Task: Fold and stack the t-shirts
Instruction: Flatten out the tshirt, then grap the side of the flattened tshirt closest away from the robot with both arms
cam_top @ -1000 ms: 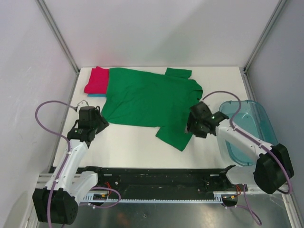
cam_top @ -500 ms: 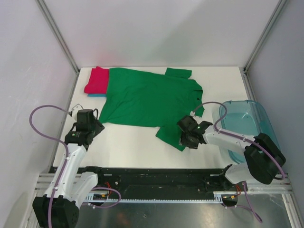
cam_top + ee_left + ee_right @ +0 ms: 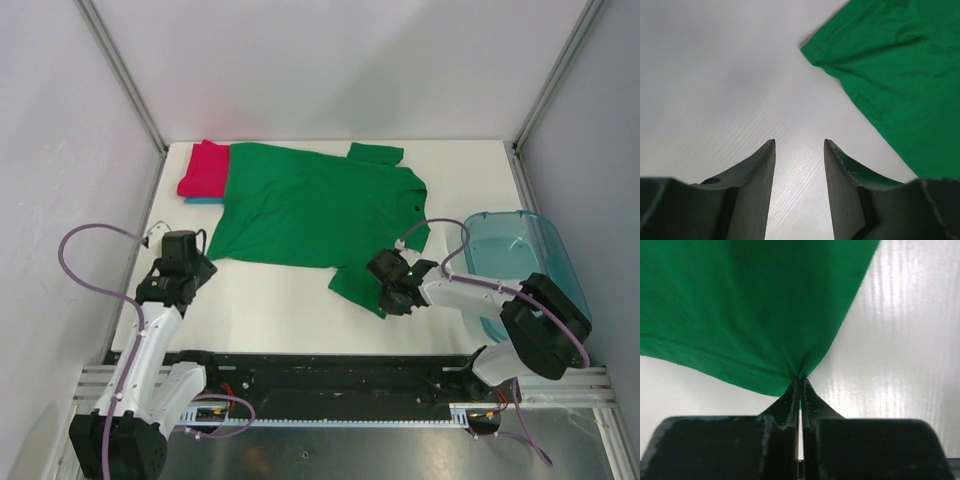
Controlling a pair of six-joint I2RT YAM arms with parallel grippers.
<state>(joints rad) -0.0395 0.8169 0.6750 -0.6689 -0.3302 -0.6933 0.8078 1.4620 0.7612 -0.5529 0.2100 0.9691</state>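
Now your right end effector point(image 3: 799, 382) has come down from the green t-shirt's point(image 3: 315, 205) side to its near sleeve and closed: a second ago the jaws stood apart, and the wrist view now shows them pinched tight on a corner of the sleeve's hem, the cloth puckering into the tips. You have your first hold, so the fold can begin from that sleeve.

Your left end effector point(image 3: 799, 145) has drawn back a little toward the near edge and narrowed somewhat. It stands about half open over bare desk point(image 3: 280, 310) with nothing between the jaws, and the shirt's near left corner lies just ahead of it, untouched.

The green shirt itself has not shifted. It lies spread flat across the middle of the desk, its far left edge overlapping the magenta-red t-shirt point(image 3: 205, 168) and the sliver of light blue t-shirt point(image 3: 205, 201) beneath, so you likely still need that left corner gripped before lifting
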